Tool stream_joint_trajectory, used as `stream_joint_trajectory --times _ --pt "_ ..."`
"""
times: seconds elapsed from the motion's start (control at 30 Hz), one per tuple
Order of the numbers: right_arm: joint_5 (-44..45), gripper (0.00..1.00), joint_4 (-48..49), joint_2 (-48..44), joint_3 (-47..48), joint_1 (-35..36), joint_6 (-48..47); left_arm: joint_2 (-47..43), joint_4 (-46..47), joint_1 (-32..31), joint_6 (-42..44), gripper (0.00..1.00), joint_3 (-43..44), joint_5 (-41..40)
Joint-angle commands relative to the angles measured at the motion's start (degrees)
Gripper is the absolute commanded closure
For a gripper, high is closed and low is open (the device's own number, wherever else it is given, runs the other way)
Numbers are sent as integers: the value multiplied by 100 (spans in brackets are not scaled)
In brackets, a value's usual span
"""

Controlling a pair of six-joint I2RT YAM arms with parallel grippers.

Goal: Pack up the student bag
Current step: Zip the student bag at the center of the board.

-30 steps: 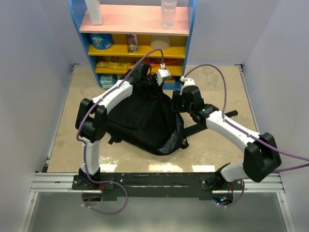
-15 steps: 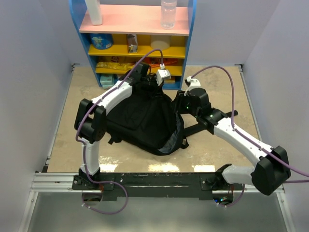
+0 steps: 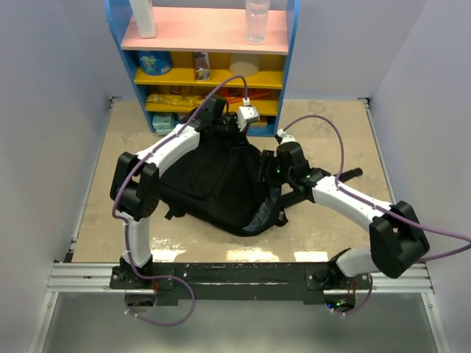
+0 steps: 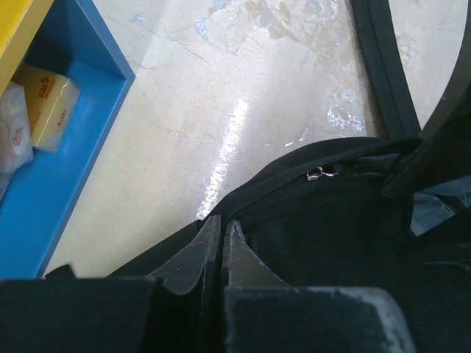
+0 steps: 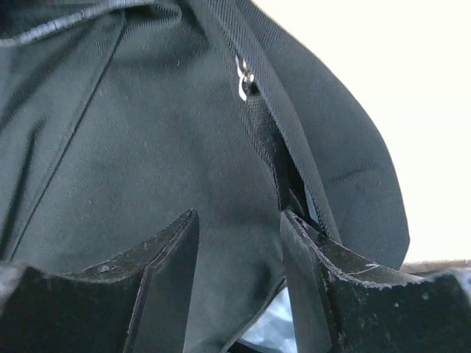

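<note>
The student bag (image 3: pixel 217 184), a large black fabric backpack, lies in the middle of the table. At its far top edge my left gripper (image 3: pixel 223 126) is shut on the bag's rim (image 4: pixel 280 184), fingertips together (image 4: pixel 221 223), with a zip pull (image 4: pixel 318 173) just beyond. My right gripper (image 3: pixel 266 166) presses against the bag's right side. Its fingers stand apart (image 5: pixel 238 215) with black bag fabric (image 5: pixel 147 147) filling the gap. The right finger (image 5: pixel 309 265) sits at the zip seam, below a metal zip pull (image 5: pixel 243 79).
A blue shelf unit (image 3: pixel 125 51) with yellow shelves stands at the back, a clear bottle (image 3: pixel 257 20) and a white bottle (image 3: pixel 143 18) on top. A yellow box (image 4: pixel 44 103) lies in its bottom tray. Black straps (image 3: pixel 324 182) trail right of the bag. Walls close both sides.
My right arm swung out to the right, then came back; its gripper now sits lower and further left against the bag's right side. The left arm has not moved.
</note>
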Motion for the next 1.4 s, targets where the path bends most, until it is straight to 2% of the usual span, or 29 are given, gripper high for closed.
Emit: stream_joint_trajectory --times 0.0,0.13,0.33,0.67,0.77,0.9,0.93,1.1,1.37 --pt "357 48 128 -60 276 -91 20 -468 348 -102 33 96 -60 390" --pt "479 48 172 -68 302 -153 -76 -512 330 -102 120 96 -113 399" --pt "1015 47 -355 -147 434 -153 -51 -512 277 -102 147 96 -96 451" --pt "858 49 715 362 486 -153 81 -582 234 -102 147 95 -113 530" --pt "840 55 743 415 600 -153 20 -600 198 -102 164 96 -113 539" --pt "849 74 769 293 610 -153 -59 -617 181 -102 191 96 -122 548" --pt "849 75 778 249 592 -153 -59 -609 172 -102 199 96 -122 548" --pt "840 79 664 73 583 -153 -129 -635 163 -93 208 95 -201 566" --pt "858 78 269 -86 733 -144 -261 -644 163 -102 191 95 -227 609"
